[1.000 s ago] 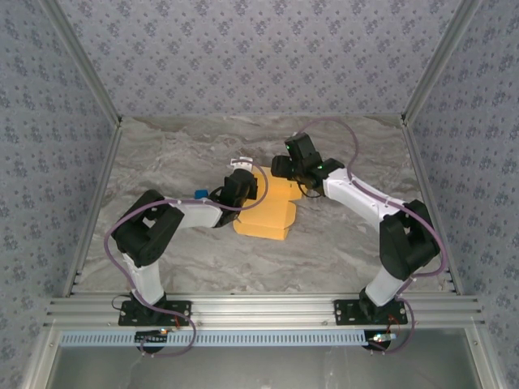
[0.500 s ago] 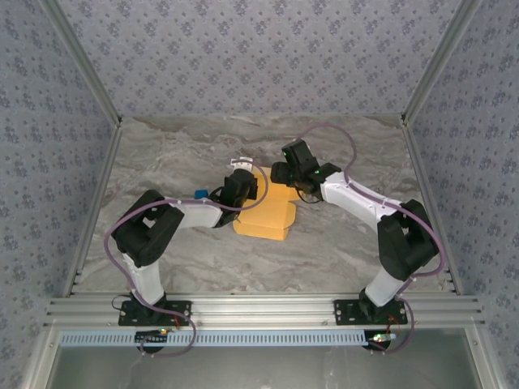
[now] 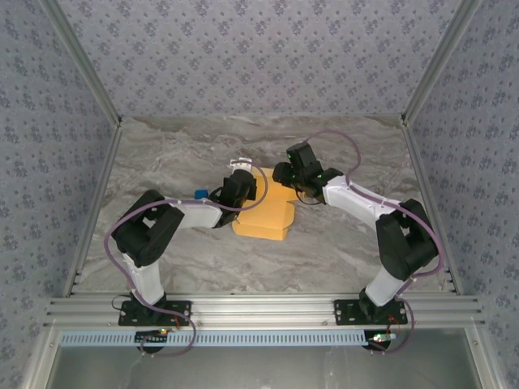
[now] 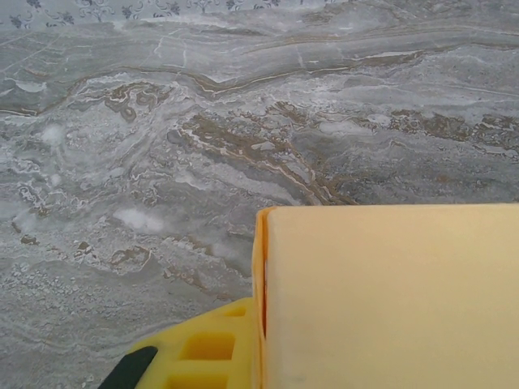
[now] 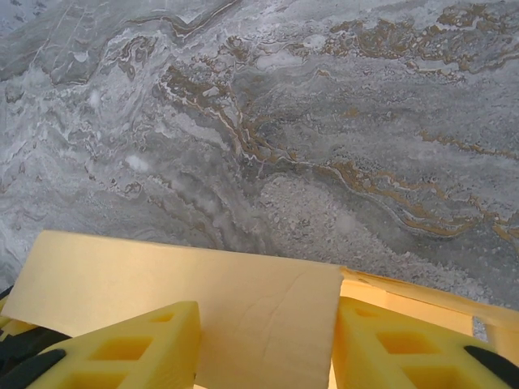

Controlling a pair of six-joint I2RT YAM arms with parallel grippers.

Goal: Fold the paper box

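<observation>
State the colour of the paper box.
Yellow-orange paper box, clearest in the left wrist view.

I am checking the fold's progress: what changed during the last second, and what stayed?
The right gripper shifted slightly toward the near edge, over the paper box, and its jaws narrowed around a raised flap; whether they pinch it cannot be told. The left gripper stayed clamped on the box's left edge; the box did not move.
</observation>
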